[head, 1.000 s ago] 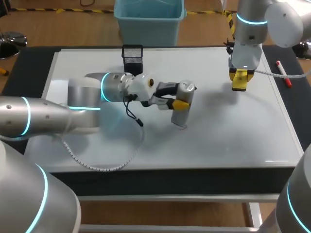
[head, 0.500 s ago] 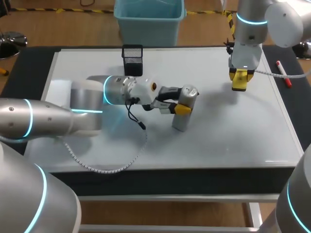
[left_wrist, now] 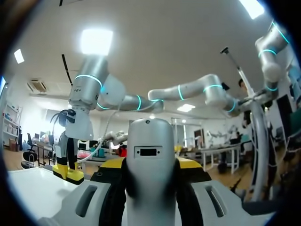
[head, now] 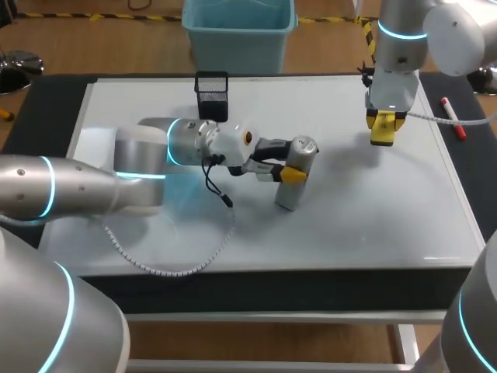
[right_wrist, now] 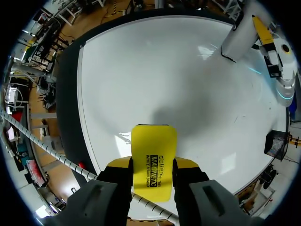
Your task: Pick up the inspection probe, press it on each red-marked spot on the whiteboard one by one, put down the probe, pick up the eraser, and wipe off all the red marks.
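A: Where is the probe (head: pixel 287 194) right now?

B: About the middle of the whiteboard (head: pixel 373 225), standing with its top leaning toward 1 o'clock. Its lower end looks to be on the surface. The left gripper (head: pixel 288 161) comes in sideways from 9 o'clock, and its fingers are clamped on the upper body from both sides.

A: What worries you first?

B: The lean. If the arm presses down while the probe is tilted, the tip could skid across the glossy board or twist in the grip. I also can't find a red mark in any view, under the tip or elsewhere, so the press may land on nothing.

A: And the other arm?

B: The right gripper (head: pixel 385 123) hangs over the board at 2 o'clock from the probe, well apart, pinching the yellow eraser (right_wrist: pixel 153 160) between its fingers. If both arms work the centre at once they could meet, so the probe ought to go down first.

A: Anything loose nearby?

B: The left arm's cable (head: pixel 186 260) loops over the board's near edge at 7 o'clock and could snag or drag. The black mesh holder (head: pixel 211 95) sits at 11 o'clock, close to the left arm's wrist, so a careless swing back could knock it.
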Controlling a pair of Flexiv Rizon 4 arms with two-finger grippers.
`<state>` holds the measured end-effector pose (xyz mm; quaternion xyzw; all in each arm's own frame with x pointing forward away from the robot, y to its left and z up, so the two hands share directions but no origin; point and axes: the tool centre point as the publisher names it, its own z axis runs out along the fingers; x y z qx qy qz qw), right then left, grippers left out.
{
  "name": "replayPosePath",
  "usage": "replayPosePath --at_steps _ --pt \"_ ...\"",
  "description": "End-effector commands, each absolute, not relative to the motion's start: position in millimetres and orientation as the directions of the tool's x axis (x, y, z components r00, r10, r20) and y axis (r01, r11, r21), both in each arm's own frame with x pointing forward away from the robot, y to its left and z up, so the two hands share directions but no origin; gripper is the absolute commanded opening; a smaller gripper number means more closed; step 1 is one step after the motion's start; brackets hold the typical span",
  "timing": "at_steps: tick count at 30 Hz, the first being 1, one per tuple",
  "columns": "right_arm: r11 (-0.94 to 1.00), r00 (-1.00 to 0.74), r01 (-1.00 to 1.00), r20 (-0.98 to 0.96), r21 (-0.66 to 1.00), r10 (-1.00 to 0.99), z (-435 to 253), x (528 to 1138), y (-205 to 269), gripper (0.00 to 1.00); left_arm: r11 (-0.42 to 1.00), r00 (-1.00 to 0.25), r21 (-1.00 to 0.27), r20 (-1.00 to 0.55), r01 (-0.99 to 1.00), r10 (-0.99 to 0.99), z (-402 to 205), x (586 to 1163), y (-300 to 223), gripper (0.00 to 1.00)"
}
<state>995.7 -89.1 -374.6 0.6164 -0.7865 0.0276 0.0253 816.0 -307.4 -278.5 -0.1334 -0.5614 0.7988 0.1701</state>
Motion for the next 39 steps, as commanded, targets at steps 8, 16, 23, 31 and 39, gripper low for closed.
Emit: replayPosePath --at_steps 8,16,23,31,39 --pt "0.236 -0.236 -0.972 0.075 -0.013 -0.969 -373 996 -90 0.00 -0.230 -0.904 -0.969 -0.020 -0.088 0.427 -281 817 -306 0.00" --pt "0.236 -0.236 -0.972 0.075 -0.013 -0.969 -373 996 -90 0.00 -0.185 -0.900 -0.980 -0.011 -0.077 0.435 -281 815 -307 0.00" --pt "0.236 -0.236 -0.972 0.075 -0.013 -0.969 -373 996 -90 0.00 -0.161 -0.898 -0.985 -0.009 -0.069 0.440 -281 815 -308 0.00" --pt "0.236 -0.236 -0.972 0.075 -0.013 -0.969 -373 996 -90 0.00 -0.161 -0.897 -0.984 -0.009 -0.069 0.441 -281 815 -308 0.00" --pt "0.236 -0.236 -0.972 0.075 -0.013 -0.969 -373 996 -90 0.00 -0.192 -0.898 -0.980 -0.037 -0.053 0.438 -270 813 -305 0.00"
